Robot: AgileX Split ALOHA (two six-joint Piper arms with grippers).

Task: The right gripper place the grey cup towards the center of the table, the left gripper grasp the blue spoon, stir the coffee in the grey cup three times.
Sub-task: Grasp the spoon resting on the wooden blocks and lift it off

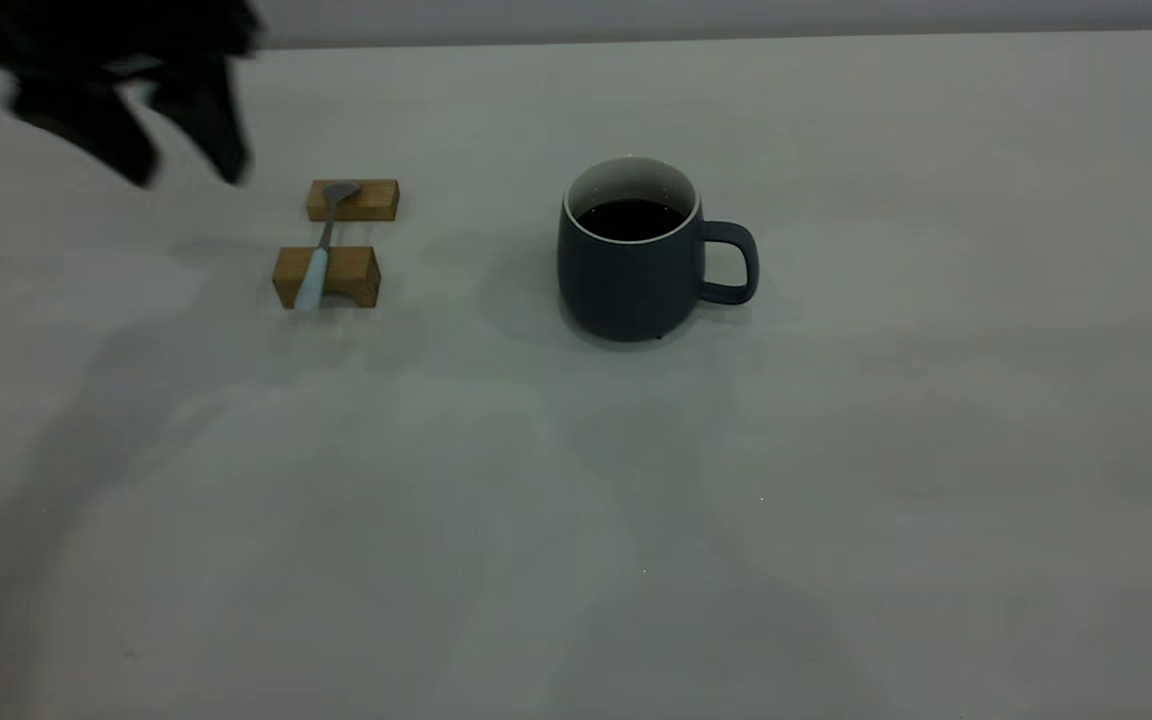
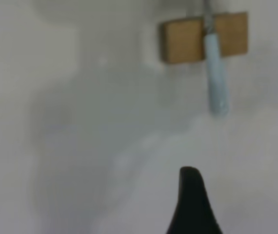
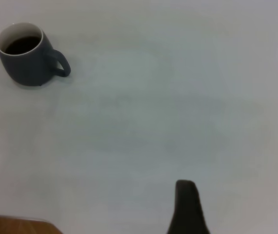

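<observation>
Your table (image 1: 836,500) carries the grey cup (image 1: 633,262) of coffee (image 1: 630,218) centrally; only the exterior view shows both wooden blocks (image 1: 328,275) bearing the blue spoon (image 1: 314,275). Your left gripper (image 1: 186,170) hovers spread, beside the spoon, apart from it. Right gripper's fingers: cannot tell.

One grey cup (image 1: 636,270) holding coffee (image 1: 631,218), one blue spoon (image 1: 318,262), two wooden blocks (image 1: 328,277) (image 1: 353,200), one table (image 1: 836,500), one end effector (image 1: 191,170) in the exterior view

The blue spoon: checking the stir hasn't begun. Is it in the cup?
No, the blue spoon lies across two wooden blocks, apart from the grey cup.
</observation>
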